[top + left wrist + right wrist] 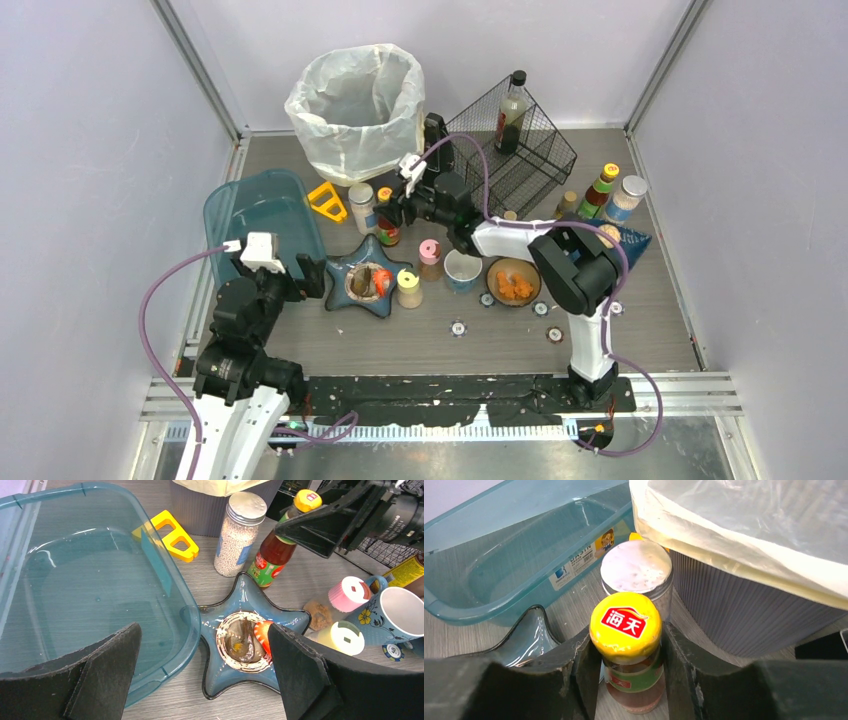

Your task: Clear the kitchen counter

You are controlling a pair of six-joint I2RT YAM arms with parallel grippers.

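1. Step in hand, as I judge it: picking up the sauce bottle [625,625], centre frame. The right gripper [629,660] clamps its neck; the left gripper [204,645] gapes empty.
2. The counter [420,345] fills mid-frame and is cluttered.
3. Next, likely: lift straight up, clear of the jar [636,567].

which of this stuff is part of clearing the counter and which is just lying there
For the job: counter, sauce bottle in the right gripper, star dish, silver-lidded jar, mug, snack bowl, tub, bin, wire rack.
Just lying about: purple cables, black tape by the arm bases.
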